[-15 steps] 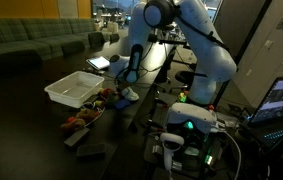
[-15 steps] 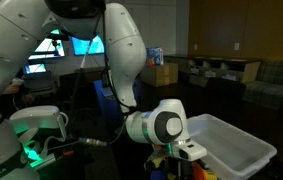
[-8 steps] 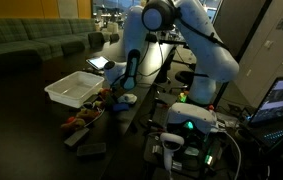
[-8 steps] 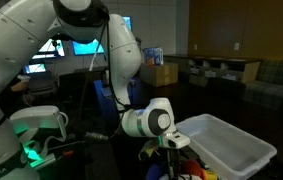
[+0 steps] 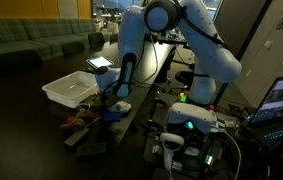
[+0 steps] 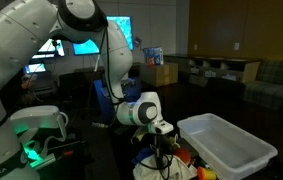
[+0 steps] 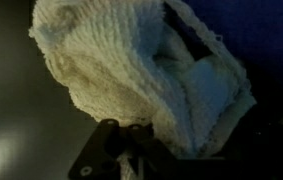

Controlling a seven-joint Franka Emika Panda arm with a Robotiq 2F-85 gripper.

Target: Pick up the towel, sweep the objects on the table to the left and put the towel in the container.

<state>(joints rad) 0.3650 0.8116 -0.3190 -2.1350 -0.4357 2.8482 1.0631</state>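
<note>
In an exterior view the gripper (image 5: 114,97) hangs low over the dark table (image 5: 31,132), just right of the white bin (image 5: 59,97). The towel (image 5: 122,106) is bunched under it, near the toy pieces (image 5: 81,121). In an exterior view the gripper (image 6: 161,140) stands left of the white bin (image 6: 213,119). In the wrist view the jaws are pinched tight on the whitish towel (image 7: 131,70).

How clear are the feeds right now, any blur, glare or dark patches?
Wrist view: the towel fills most of the frame, too close, soft and out of focus. In an exterior view the room is dim and the black table swallows detail, while the white bin stands out clearly. In an exterior view lit screens behind the arm glare brightly.
</note>
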